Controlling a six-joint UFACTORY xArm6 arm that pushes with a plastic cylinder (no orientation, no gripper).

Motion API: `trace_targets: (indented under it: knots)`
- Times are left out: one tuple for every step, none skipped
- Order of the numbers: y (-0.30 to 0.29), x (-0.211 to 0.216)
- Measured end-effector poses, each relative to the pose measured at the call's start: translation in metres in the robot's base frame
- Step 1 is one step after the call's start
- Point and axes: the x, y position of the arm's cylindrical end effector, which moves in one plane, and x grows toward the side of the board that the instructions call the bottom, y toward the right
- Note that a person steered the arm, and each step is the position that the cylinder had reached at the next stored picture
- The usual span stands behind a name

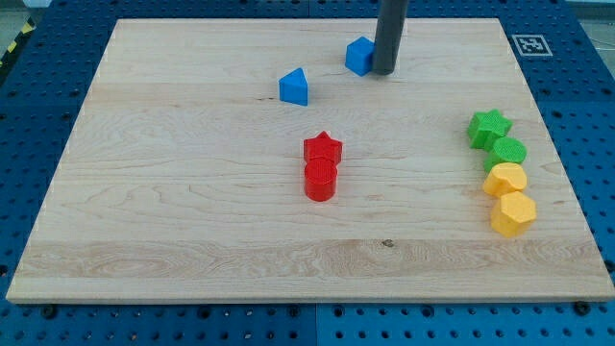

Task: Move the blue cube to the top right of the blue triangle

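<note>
On the pale wooden board (192, 240), upper centre of frame, you see my tip (382, 71), gripping nothing, touching the small blue plastic cube (359, 56), already upper right of the blue plastic triangle (294, 86), so probably only a slight nudge remains.

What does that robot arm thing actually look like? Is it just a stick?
Pretty much. All that shows is a straight, round, dark grey rod entering from the view's top, smooth and unmarked, with no cables or fingers. My tip is its blunt lower end.
</note>
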Motion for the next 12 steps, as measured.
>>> trace_targets:
  knots:
    - [0.005, -0.004]
    - [-0.049, -0.004]
    - [-0.105, -0.004]
    - [-0.085, -0.013]
    - [-0.035, -0.029]
    - [-0.047, -0.065]
    - [-0.091, -0.1]
    - [-0.145, -0.099]
    - [-0.179, -0.071]
    - [-0.156, -0.043]
    - [-0.114, 0.004]
    - [-0.1, 0.024]
